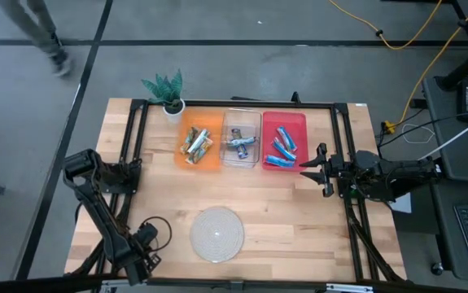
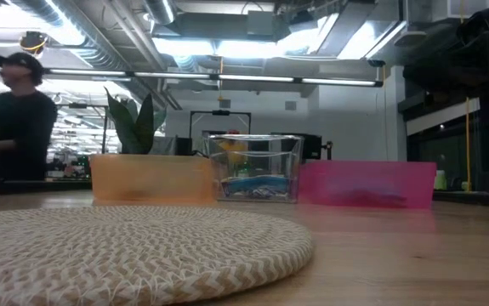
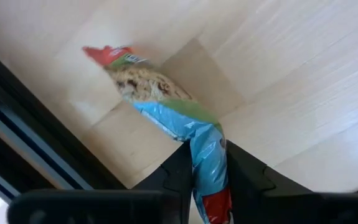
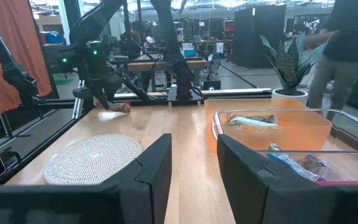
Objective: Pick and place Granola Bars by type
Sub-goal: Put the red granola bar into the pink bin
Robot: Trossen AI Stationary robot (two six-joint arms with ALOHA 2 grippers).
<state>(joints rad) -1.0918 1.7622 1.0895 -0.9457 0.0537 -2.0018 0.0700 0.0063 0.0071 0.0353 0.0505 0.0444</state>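
Left wrist view shows the left gripper [image 3: 207,177] pinching a blue-and-green granola bar [image 3: 185,124] above the table [image 3: 303,74], while the right gripper [image 4: 194,165], fingers spread and empty, waits beside the red bin [image 1: 284,141].

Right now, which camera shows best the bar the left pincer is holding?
The left wrist view: the granola bar fills it, blue-green wrapper pinched between the left pincer's fingers above the table. The right wrist view shows it small and far off. The high view hides it under the arm; the low view misses it.
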